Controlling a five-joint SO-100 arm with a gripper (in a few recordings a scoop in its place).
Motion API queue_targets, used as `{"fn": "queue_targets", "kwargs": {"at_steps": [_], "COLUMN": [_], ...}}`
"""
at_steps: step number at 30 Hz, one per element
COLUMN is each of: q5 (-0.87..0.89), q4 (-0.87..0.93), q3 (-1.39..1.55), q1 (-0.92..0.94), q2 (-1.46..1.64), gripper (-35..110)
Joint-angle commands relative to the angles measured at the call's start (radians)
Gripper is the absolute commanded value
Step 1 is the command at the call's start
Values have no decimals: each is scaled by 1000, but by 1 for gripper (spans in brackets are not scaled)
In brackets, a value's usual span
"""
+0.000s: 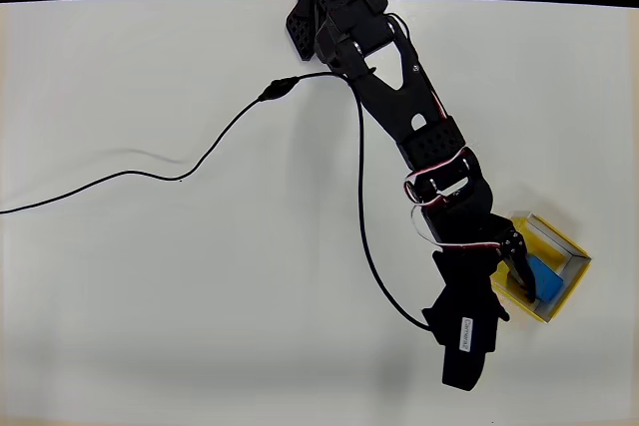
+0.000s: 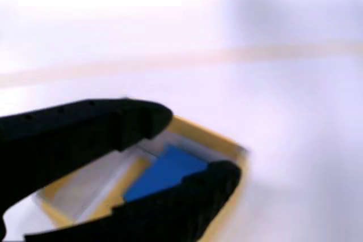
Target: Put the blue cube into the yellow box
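Cube: the blue cube (image 1: 544,277) is sitting inside the yellow box (image 1: 577,256), at the table's right side in the overhead view.
Gripper: the gripper (image 2: 193,148) is hanging over the box, its fingers standing well above the cube; they are not touching it.
Handling: the cube is looking light, rigid and matte, so probably not slippery; two opposite flat faces are offering the best hold.
Box: it is looking thin-walled, likely shifting if nudged.
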Motion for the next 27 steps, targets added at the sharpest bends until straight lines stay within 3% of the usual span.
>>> {"fn": "queue_targets", "kwargs": {"at_steps": [1, 8, 15, 27], "q5": [-26, -37, -60, -41], "q4": [46, 232, 227, 227], "q3": [63, 261, 552, 1080], "q1": [118, 373, 540, 537], "q2": [276, 523, 765, 1204], "gripper": [14, 5, 0, 0]}}
